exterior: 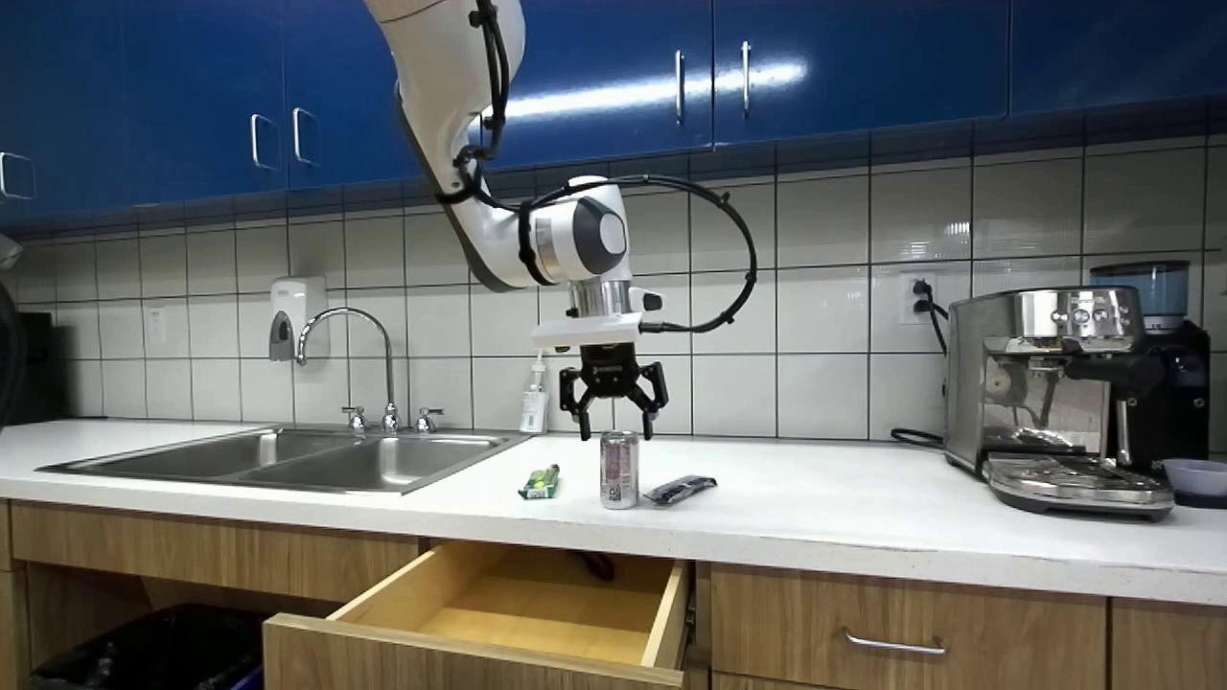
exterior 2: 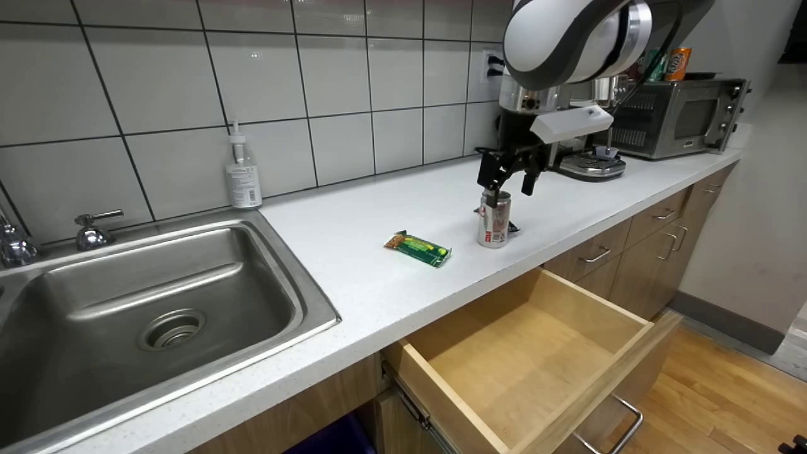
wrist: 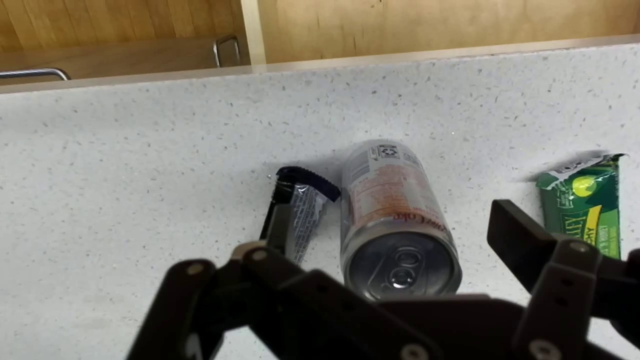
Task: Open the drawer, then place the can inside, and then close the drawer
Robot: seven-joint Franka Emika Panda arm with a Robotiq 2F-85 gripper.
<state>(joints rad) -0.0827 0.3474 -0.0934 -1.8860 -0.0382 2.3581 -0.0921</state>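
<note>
The can (exterior: 619, 471) is a silver cylinder with reddish print, upright on the white counter. In the wrist view the can (wrist: 395, 192) lies between the two fingers, its pull-tab lid facing the camera. My gripper (exterior: 616, 430) points down above it, open, with fingertips around the height of the can's top. Space shows between the fingers and the can in the wrist view. Below the counter edge the drawer (exterior 2: 523, 359) stands pulled out, its light-wood floor bare in that exterior view. Its bar handle (exterior 2: 621, 432) is on the front.
A green snack bar (exterior 2: 421, 248) lies on the sink side of the can. A dark wrapped bar (exterior: 682, 490) is close by on the opposite side. Also on the counter are a sink (exterior: 288, 458), a soap bottle (exterior: 534, 398) and a coffee machine (exterior: 1045, 383).
</note>
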